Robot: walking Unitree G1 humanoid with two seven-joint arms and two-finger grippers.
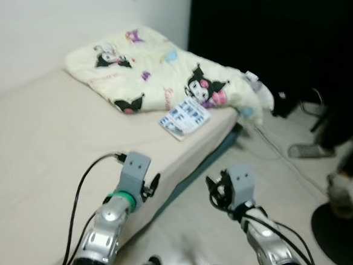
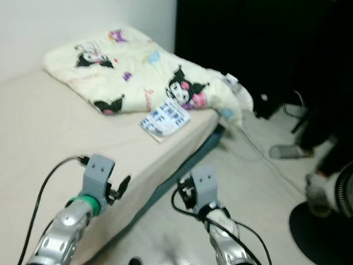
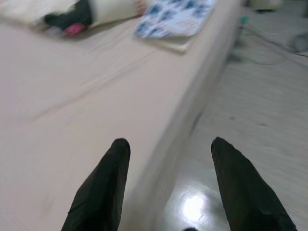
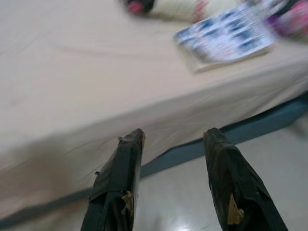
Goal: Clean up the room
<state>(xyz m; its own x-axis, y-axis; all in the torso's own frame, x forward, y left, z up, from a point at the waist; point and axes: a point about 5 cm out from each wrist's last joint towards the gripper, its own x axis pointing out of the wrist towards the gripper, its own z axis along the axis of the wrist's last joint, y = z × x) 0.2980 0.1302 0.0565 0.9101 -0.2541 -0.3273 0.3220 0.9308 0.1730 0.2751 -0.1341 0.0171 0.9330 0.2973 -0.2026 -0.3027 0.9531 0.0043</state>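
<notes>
A blue-and-white patterned book (image 1: pixel 184 117) lies near the edge of the beige bed (image 1: pixel 38 154), just in front of a cream blanket with cartoon prints (image 1: pixel 160 73). The book also appears in the left wrist view (image 3: pixel 174 19) and the right wrist view (image 4: pixel 226 39). My left gripper (image 3: pixel 168 149) is open and empty, held over the bed's edge well short of the book. My right gripper (image 4: pixel 173 139) is open and empty too, above the floor beside the bed.
A cable (image 1: pixel 287 161) trails across the pale floor (image 1: pixel 257 163) from the bed corner. A person's feet in slippers (image 1: pixel 311 151) stand at the right, near a dark fan base (image 1: pixel 344 233). Dark furniture (image 1: pixel 266 35) stands behind the bed.
</notes>
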